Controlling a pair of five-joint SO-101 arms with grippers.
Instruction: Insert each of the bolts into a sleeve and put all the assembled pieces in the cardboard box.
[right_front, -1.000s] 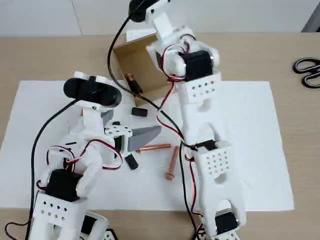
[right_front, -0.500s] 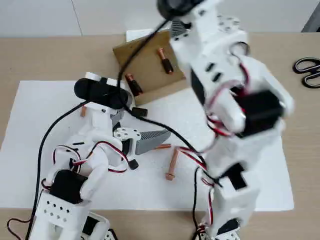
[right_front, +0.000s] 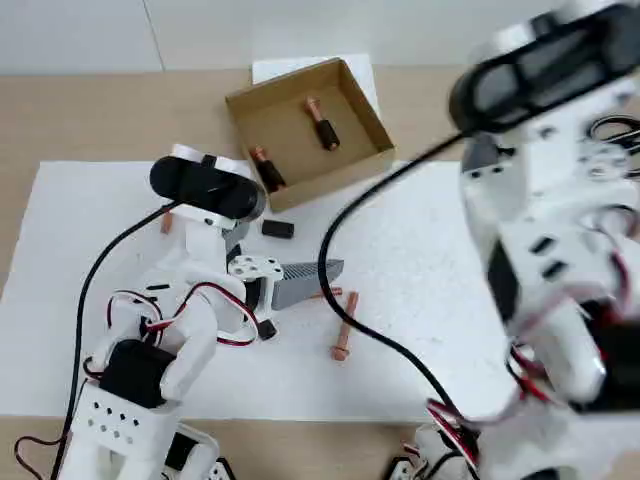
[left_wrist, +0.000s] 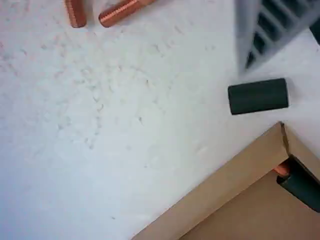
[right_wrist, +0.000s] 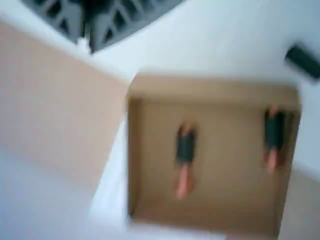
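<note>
Right arm looms large at 3 o'clock of the overhead view, lifted away from the cardboard box it overhung half a second ago. I cannot tell the state of the right end effector, blurred to the right of the box. Left arm sits at 8 o'clock, hardly shifted, its left end effector spread wide and holding nothing near the centre of the white sheet. The box, at 12 o'clock, holds two assembled pieces. Just beside the left end effector's tip lie two loose bolts. One sleeve lies at 10 o'clock of that tip, another at 8 o'clock. The bolts look stiff, light, smooth and prone to rolling: best pinched across mid-shank, leaving the tip free. The sleeves look short and round: take them across the sides
</note>
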